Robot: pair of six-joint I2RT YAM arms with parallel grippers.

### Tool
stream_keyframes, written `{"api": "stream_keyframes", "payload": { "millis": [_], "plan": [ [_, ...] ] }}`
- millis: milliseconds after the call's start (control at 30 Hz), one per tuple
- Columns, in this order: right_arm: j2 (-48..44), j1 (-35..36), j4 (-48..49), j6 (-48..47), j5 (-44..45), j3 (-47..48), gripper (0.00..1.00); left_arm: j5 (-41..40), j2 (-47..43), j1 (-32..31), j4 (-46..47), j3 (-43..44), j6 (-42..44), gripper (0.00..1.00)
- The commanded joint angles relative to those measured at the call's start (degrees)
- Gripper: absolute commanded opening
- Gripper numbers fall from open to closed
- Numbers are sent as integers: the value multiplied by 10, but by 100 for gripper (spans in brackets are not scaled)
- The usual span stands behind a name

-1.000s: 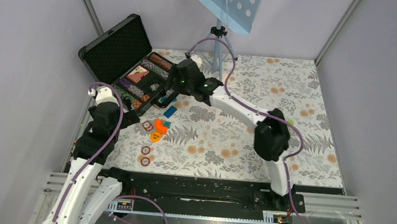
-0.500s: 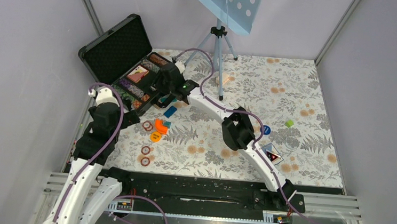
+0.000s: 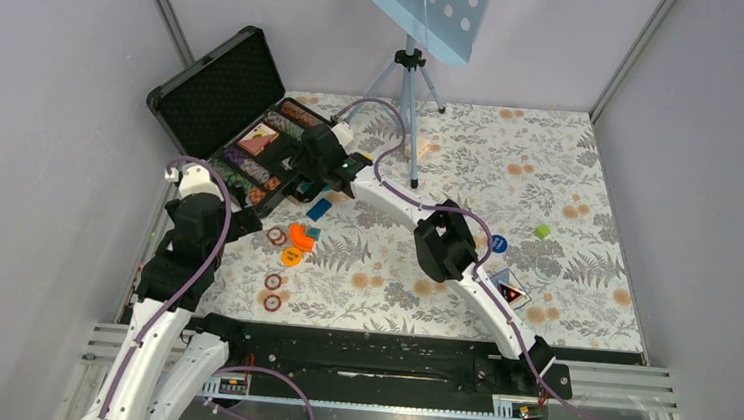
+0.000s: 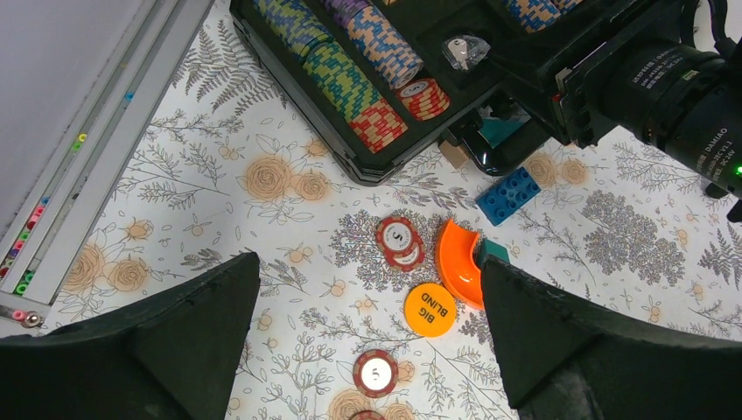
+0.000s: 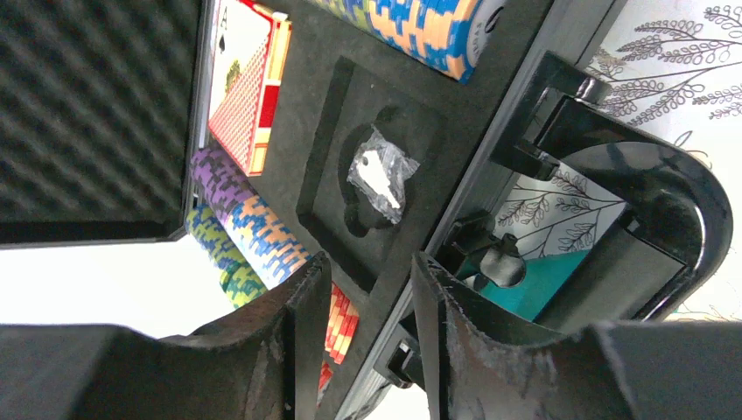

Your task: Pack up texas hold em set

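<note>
Texas hold em set (image 3: 219, 88): case lies open, lid up, just ahead of both jaws. Right gripper (image 5: 367, 262) jaws half-narrowed astride the front wall beside the handle (image 5: 652, 219); clamped or not, cannot tell. Probably steadying the case. Left gripper (image 4: 367, 261) jaws wide apart and empty, with loose chips (image 4: 400, 242) below between them, likely the next pickup.

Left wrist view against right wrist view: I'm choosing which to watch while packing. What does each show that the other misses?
Only left wrist: loose chips, the Big Blind button, orange piece and blue block on the table. Only right wrist: the red deck and foam lid. Both: chip rows, the small bag and the case handle.
</note>
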Motion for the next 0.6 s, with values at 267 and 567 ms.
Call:
{"api": "stream_keyframes", "payload": {
  "millis": [267,567],
  "plan": [
    [-102,3,-61,-53,84,-62,52,2,-4,2,28,0,8,97],
    [-218,2,40,-91,123,-237,56,1,-3,2,28,0,8,97]
  ]
}}
